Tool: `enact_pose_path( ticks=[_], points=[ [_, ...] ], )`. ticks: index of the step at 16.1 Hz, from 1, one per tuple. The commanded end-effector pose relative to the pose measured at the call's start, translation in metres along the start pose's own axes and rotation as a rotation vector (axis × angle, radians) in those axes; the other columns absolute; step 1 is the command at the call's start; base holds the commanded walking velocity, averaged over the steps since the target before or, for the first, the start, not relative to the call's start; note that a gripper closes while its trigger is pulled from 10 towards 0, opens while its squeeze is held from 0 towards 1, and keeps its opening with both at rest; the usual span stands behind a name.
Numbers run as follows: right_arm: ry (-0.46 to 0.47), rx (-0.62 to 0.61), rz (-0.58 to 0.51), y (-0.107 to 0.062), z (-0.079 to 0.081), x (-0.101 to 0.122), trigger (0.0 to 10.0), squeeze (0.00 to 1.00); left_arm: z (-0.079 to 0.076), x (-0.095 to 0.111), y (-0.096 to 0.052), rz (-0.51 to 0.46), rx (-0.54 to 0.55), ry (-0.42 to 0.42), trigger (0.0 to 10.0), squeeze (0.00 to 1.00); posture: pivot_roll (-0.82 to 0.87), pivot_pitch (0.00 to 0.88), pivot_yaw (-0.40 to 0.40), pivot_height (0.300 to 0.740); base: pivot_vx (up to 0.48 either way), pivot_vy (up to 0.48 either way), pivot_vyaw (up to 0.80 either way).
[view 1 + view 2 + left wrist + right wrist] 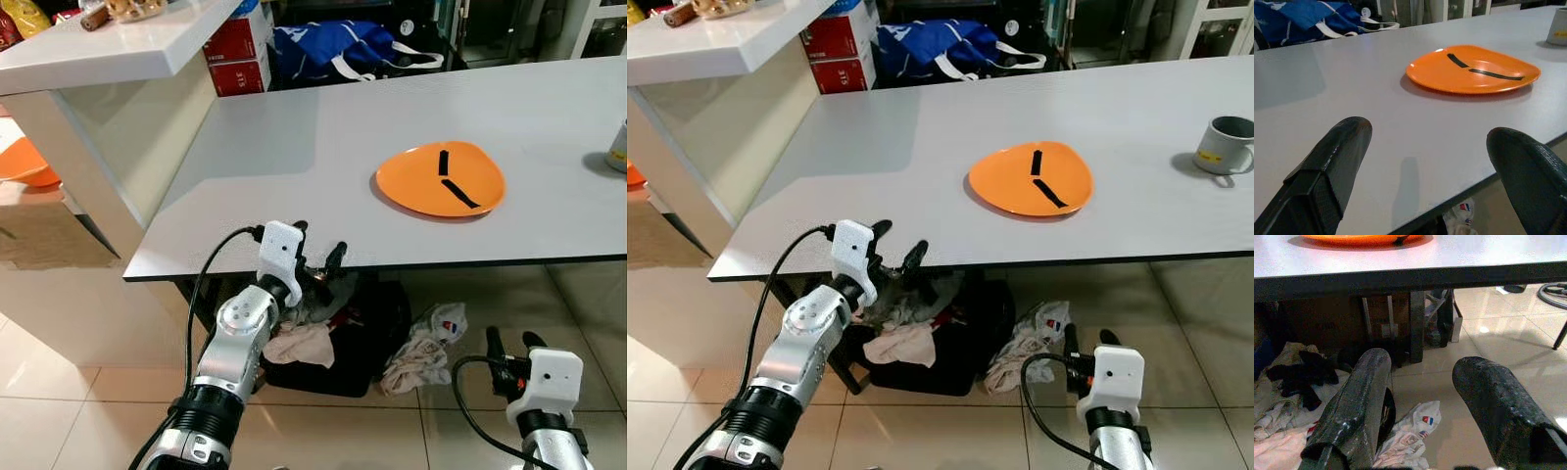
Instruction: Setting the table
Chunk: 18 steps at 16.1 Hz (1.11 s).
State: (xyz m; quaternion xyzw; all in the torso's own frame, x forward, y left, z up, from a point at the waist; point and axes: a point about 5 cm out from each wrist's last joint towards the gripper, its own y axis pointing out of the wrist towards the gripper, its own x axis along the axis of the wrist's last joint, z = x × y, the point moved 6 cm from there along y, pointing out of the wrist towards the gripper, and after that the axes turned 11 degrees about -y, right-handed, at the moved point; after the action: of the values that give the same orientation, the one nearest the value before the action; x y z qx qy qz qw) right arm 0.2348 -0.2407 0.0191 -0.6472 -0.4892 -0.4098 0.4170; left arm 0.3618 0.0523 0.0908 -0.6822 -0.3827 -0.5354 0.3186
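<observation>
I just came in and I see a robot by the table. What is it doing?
The robot stands at the grey table, apparently setting it. Nothing is being held. Its left gripper is raised to the table's near edge, fingers open, pointing toward the round orange plate with two black strips. Its right gripper is lower, below the tabletop, fingers open too. A grey mug sits right of the plate. Crumpled cloths lie on the floor under the table.

Orange plate [440,179] bearing two black strips; pale grey table [294,157]; grey mug [1225,145] with what appears a yellowish label; blue bag [328,47].
</observation>
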Motion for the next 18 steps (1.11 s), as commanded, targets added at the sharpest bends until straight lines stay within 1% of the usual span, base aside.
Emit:
enact_pose_path(
  ticks=[1,5,11,13,14,15,16,17,18],
  points=[
    [0.013,0.007,-0.007,0.002,0.003,0.001,10.0,0.00,0.006,0.004,-0.001,-0.005,0.024,-0.010,10.0,0.00,-0.13,0.000,0.141,0.735,-0.270,0.000,0.00],
    [0.014,0.008,-0.012,0.003,0.004,0.001,10.0,0.00,0.008,0.005,0.002,-0.005,0.030,-0.015,10.0,0.00,-0.14,0.000,0.143,0.735,-0.197,0.000,0.00],
    [0.015,0.009,-0.024,0.003,0.007,0.008,10.0,0.00,0.010,0.006,0.003,-0.007,0.035,-0.017,10.0,0.00,-0.14,0.000,0.145,0.735,0.000,0.000,0.00],
    [0.022,0.007,-0.037,0.005,0.008,0.015,10.0,0.00,0.011,0.003,0.004,0.010,0.037,-0.011,10.0,0.00,-0.14,0.000,0.150,0.735,0.000,0.000,0.00],
    [0.027,0.004,-0.045,0.008,0.008,0.020,10.0,0.00,0.012,0.002,0.004,0.018,0.037,0.000,10.0,0.00,-0.14,0.000,0.151,0.735,0.000,0.000,0.00],
    [0.039,0.014,-0.043,0.015,0.012,0.024,10.0,0.00,0.015,-0.001,0.006,0.041,0.038,0.002,10.0,0.00,-0.13,0.000,0.157,0.735,0.000,0.000,0.00],
    [0.039,0.021,-0.041,0.018,0.014,0.024,10.0,0.00,0.016,-0.003,0.007,0.051,0.036,0.006,10.0,0.00,-0.13,0.000,0.159,0.735,0.000,0.000,0.00],
    [0.047,0.040,-0.030,0.023,0.020,0.024,10.0,0.00,0.019,-0.011,0.008,0.087,0.045,-0.001,10.0,0.00,-0.13,0.000,0.162,0.735,0.000,0.000,0.00],
    [0.084,0.075,0.034,0.035,0.029,0.009,10.0,0.00,0.029,-0.031,0.008,0.162,0.101,-0.022,10.0,0.00,-0.13,0.000,0.172,0.735,0.000,0.000,0.00]
  ],
)
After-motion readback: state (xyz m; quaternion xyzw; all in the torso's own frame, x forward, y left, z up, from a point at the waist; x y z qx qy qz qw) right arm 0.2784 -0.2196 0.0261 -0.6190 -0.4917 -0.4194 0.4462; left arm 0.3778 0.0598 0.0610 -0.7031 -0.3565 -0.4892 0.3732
